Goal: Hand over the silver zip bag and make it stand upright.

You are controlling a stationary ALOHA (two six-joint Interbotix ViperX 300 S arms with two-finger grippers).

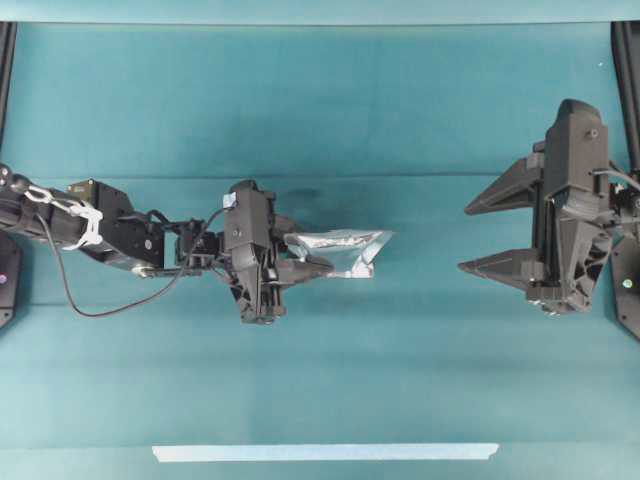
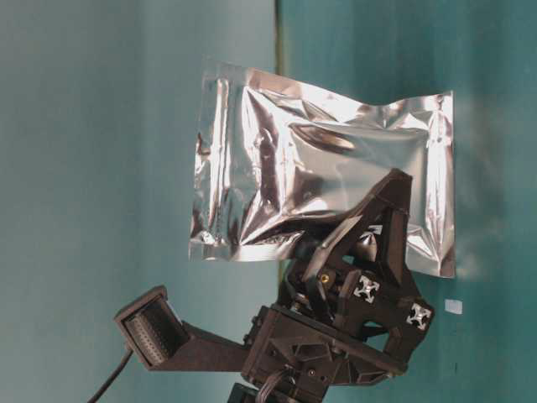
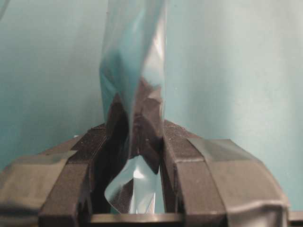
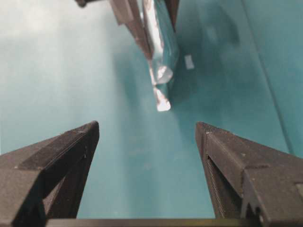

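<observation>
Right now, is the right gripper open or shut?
Open. The right gripper has its fingers spread wide with nothing between them; the silver bag sits in the left gripper.

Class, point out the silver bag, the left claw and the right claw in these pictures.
silver bag (image 1: 345, 250): overhead view, crinkled foil middle.
left claw (image 1: 308, 262): overhead view, between the tips clamping the bag.
right claw (image 1: 468, 238): overhead view, gap between the spread tips.

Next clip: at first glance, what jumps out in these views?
The crinkled silver zip bag stands out at once, held up off the teal table near the middle, pinched at one edge by the left end effector. Off to the right, the right end effector faces the bag with its jaws spread wide and empty, a clear gap between it and the foil. A pale tape strip lies along the table's near edge.
</observation>
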